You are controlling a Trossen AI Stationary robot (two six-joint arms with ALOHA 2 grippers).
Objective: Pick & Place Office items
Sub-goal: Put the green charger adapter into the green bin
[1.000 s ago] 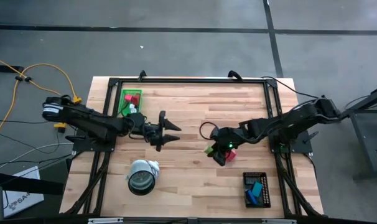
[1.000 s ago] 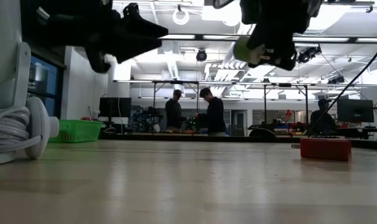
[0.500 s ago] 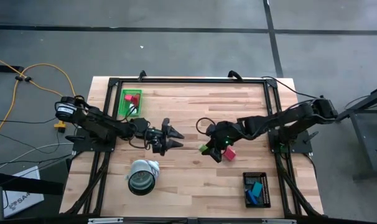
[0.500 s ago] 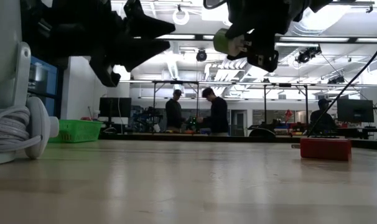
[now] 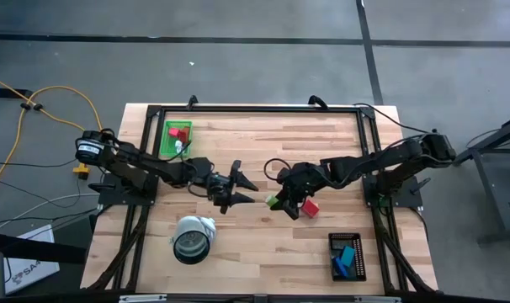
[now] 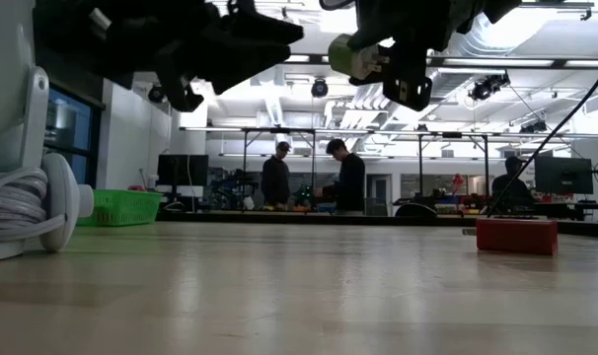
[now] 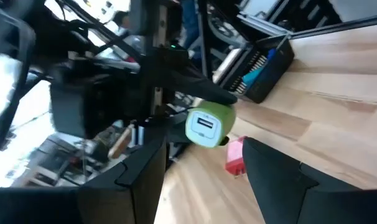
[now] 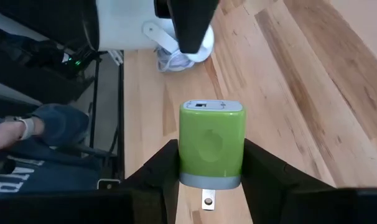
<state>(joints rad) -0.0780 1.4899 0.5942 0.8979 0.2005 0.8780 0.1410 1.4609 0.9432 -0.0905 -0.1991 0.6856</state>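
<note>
1 green USB charger (image 8: 211,146) clamped in right gripper (image 5: 276,202) | left gripper (image 5: 242,188) spread, empty | 1 red block (image 5: 309,207)

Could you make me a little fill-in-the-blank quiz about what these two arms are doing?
1. The right end effector grips a ___ USB charger.
2. The left end effector is ___, holding nothing.
3. A red block lies on the ___.
4. The black tray holds ___ bits.

Missing words: green; open; table; blue

Both arms reach toward mid-counter, raised; left tool (image 5: 245,188) has spread fingers, right tool (image 5: 276,202) is clamped, tips nearly meeting.
</note>
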